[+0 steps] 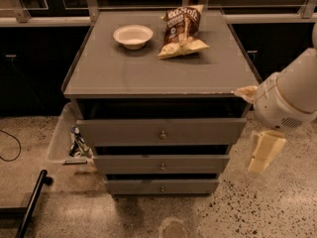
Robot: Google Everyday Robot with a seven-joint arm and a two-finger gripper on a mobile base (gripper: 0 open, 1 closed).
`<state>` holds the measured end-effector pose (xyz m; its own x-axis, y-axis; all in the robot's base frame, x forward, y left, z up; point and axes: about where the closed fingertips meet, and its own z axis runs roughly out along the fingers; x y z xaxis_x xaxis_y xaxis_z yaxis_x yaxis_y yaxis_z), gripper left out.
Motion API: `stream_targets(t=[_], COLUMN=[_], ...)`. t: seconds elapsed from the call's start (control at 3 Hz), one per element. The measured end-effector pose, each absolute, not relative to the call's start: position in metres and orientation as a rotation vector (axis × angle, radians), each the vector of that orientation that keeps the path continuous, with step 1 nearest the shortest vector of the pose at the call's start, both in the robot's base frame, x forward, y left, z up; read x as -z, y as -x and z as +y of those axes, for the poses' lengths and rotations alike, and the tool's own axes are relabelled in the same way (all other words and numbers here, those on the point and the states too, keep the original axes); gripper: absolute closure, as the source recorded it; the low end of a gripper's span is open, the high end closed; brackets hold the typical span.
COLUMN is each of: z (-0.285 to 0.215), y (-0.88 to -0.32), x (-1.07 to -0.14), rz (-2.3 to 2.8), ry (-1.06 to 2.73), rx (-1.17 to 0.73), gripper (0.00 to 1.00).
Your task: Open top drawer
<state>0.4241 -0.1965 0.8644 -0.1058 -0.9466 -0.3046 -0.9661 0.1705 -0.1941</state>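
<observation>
**A:** What does the task turn on?

**B:** The grey desk (148, 76). The top drawer (119, 132) sits right under its top and has the widest of three grey fronts. There's a dark gap above it, so I judge it already partly out

**A:** How will it handle?

**B:** It's probably stiff and boxy, and deep enough to carry some weight. It should slide straight toward us and won't take a sideways tug

**A:** Where's the gripper (264, 152)?

**B:** It hangs off the desk's right side, level with the drawers, near the top drawer's right end but not touching it. The jaws are parted

**A:** And the hold?

**B:** The brass knob (162, 134) at the centre of the front is one purchase. It's small, round and likely slick, so pinch it squarely across its sides and pull level
</observation>
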Motion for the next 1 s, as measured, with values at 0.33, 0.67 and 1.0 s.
stream_targets(t=[0.33, 0.67, 1.0], z=[-0.194, -0.195, -0.197], y=[-0.435, -0.452, -0.475], x=[-0.825, -0.798, -0.777], rz=[2.024, 1.913, 1.793], ry=[1.861, 1.887, 1.922], rx=[-0.082, -0.044, 0.021], gripper=[0.0, 0.0, 0.0])
